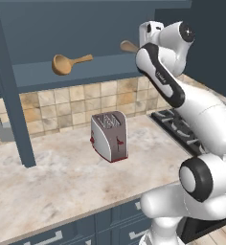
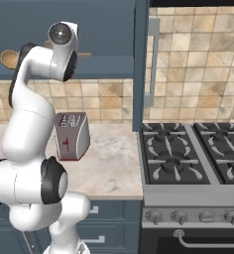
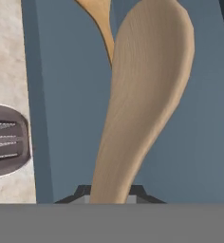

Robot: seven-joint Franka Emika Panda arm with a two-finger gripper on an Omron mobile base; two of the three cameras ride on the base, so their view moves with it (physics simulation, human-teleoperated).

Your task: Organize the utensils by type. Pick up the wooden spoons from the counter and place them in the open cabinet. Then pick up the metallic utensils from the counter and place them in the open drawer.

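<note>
The robot is in the first half of the task, putting wooden spoons into the open cabinet [image 1: 100,28]. One wooden spoon [image 1: 68,62] already lies on the cabinet shelf, bowl to the left and handle pointing right, above the toaster [image 1: 110,135] that stands on the desk [image 1: 52,186]. The arm is raised to shelf height, and the hand [image 3: 111,192] is narrowed onto a second wooden spoon [image 3: 142,99]. In the hand view this spoon rises from between the finger tips, its broad bowl spread over the slate-blue cabinet floor, with the tip of the shelved spoon's handle just beyond it. In the left base view a small tan end of the held spoon pokes out to the left of the wrist, level with the shelf.

Judging from this, the carry is nearly done and the release is what remains. The next move calls for bringing the spoon fully over the shelf and low enough that it will not roll off the front edge, then opening the fingers and drawing the arm straight back without brushing either spoon. Whether the held spoon already touches the shelf cannot be told. The metal utensils and the drawer belong to the later step.
</note>
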